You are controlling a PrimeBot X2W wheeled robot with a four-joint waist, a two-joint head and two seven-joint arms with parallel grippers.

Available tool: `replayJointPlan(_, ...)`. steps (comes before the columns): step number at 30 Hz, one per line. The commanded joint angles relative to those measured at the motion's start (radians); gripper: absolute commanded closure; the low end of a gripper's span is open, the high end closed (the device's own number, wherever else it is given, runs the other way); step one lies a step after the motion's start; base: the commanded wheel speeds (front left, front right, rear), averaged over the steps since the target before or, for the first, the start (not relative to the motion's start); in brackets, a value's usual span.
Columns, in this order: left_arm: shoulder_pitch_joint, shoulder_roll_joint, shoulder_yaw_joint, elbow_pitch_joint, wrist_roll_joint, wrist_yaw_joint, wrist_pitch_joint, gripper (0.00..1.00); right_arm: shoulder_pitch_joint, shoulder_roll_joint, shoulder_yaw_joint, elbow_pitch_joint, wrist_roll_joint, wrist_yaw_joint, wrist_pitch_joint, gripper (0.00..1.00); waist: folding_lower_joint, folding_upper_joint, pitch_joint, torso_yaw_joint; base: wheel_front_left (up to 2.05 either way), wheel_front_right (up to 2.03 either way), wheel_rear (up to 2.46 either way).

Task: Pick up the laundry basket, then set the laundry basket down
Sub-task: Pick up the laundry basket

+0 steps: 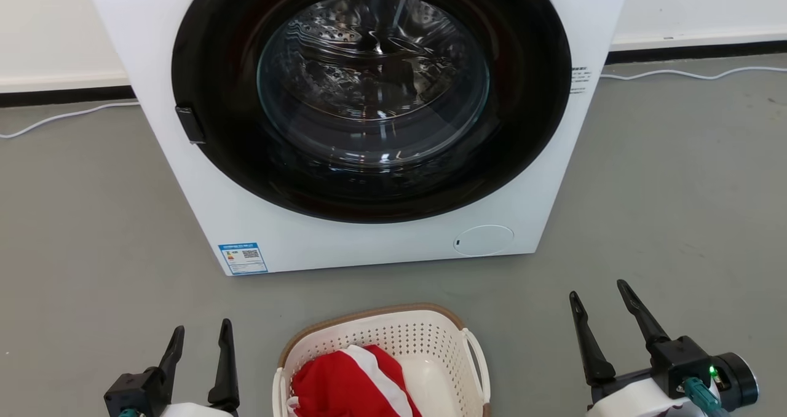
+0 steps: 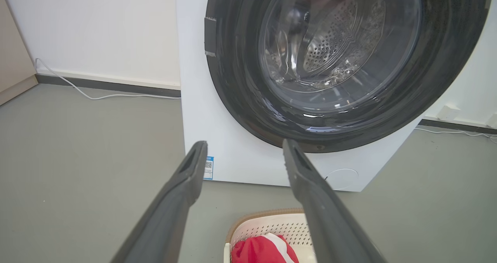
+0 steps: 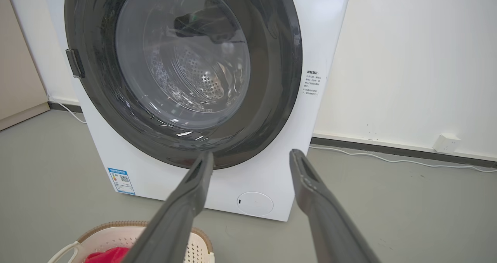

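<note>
**A:** Head view first. The left gripper (image 1: 203,329) sits at the lower left with its fingers spread and nothing between them. The right gripper (image 1: 597,289) at the lower right is just as wide and just as empty.

**B:** And the laundry basket (image 1: 393,342)?

**A:** It's on the grey floor (image 1: 676,208) between the two grippers, in front of the washing machine (image 1: 369,248). A red-and-white garment (image 1: 344,386) lies inside. Neither gripper touches the basket, and the right one stands farther off.

**B:** Left wrist view?

**A:** The fingers gape towards the washer's round door. The basket's far rim shows low between them, beneath the tips.

**B:** Right wrist view?

**A:** Same spread. The basket sits in the bottom-left corner, with one loop handle (image 3: 64,251) showing.

**B:** So which step is this?

**A:** Pick-up hasn't begun, I'd say, so this is the approach. Next, each gripper has to drop and swing inward to its side handle. Then both close there and lift together, so the basket stays level.
</note>
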Motion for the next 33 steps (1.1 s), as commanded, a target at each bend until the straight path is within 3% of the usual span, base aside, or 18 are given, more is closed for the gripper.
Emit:
replayJointPlan(1, -0.012, 0.011, 0.035, -0.024, 0.010, 0.004, -0.009, 0.00, -0.029, -0.002, 0.024, -0.031, -0.002, 0.007, -0.014, 0.00, 0.0000, -0.0001, 0.005, -0.009, 0.00, 0.00, 0.00)
replayJointPlan(12, -0.056, 0.012, 0.061, 0.046, 0.038, -0.008, -0.009, 0.00, -0.067, 0.000, 0.051, -0.104, 0.010, 0.007, -0.014, 0.00, 0.0000, -0.0001, 0.080, -0.078, 0.00, 0.00, 0.00)
replayJointPlan(23, -0.234, 0.053, 0.078, 0.399, 0.028, 0.004, 0.036, 0.00, -0.099, 0.001, 0.085, -0.166, 0.048, 0.007, -0.014, 0.00, 0.0000, -0.0001, 0.204, -0.136, 0.00, 0.00, 0.00)
replayJointPlan(33, -0.374, 0.111, 0.072, 0.617, 0.019, 0.008, 0.136, 0.00, -0.141, 0.001, 0.111, -0.188, 0.073, 0.007, -0.014, 0.00, 0.0000, -0.0001, 0.322, -0.185, 0.00, 0.00, 0.00)
